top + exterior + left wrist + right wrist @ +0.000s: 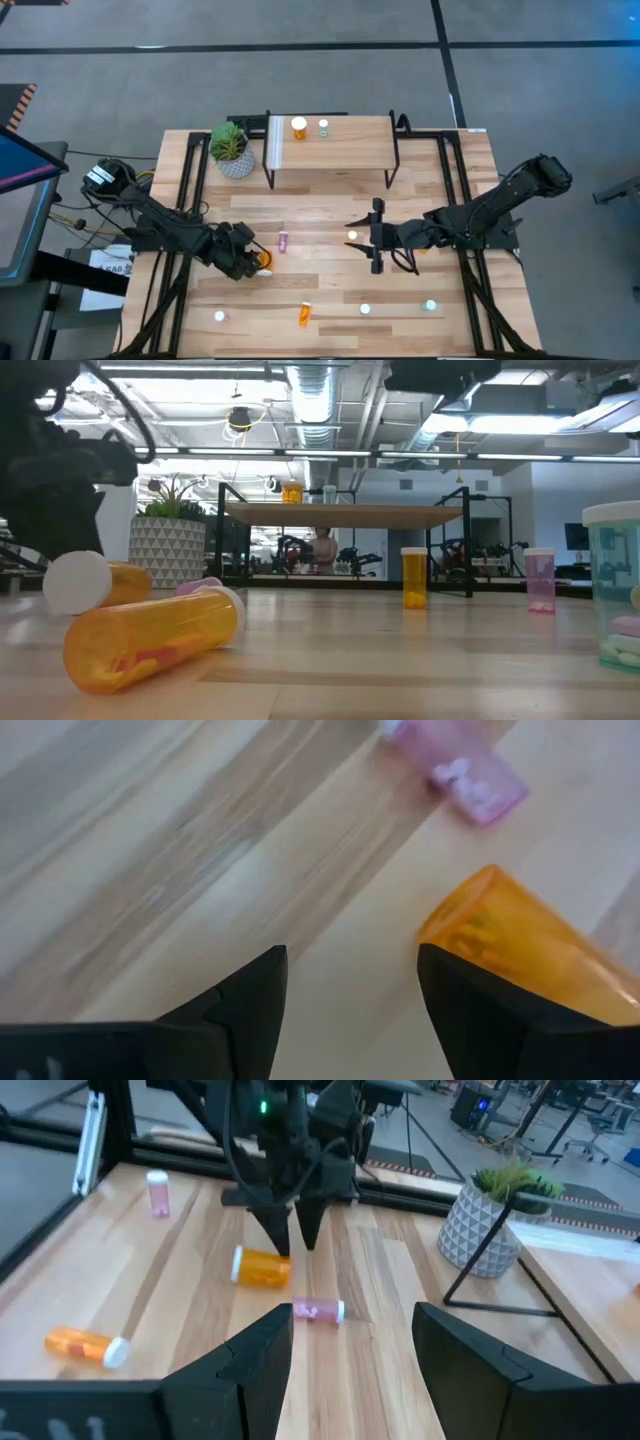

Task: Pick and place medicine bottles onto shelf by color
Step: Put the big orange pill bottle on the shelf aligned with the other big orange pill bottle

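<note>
Only low view shows shelf [350,513] underside

On the counter [330,215], the left gripper [255,262] sits at a lying orange bottle [265,262]. The shelf [335,145] carries an orange bottle [299,127] and a green bottle [324,127].

The desk [330,215] is pale wood planking with visible grain and a smooth, faintly shiny finish. Just beside the left pincer [350,1010], whose fingers [250,1010] look like matt black plastic, lies an orange bottle [520,955] of glossy translucent plastic. Just beyond it, a pink bottle [465,770] looks equally translucent. The shelf [335,145] is light wood on thin black metal legs.
</note>
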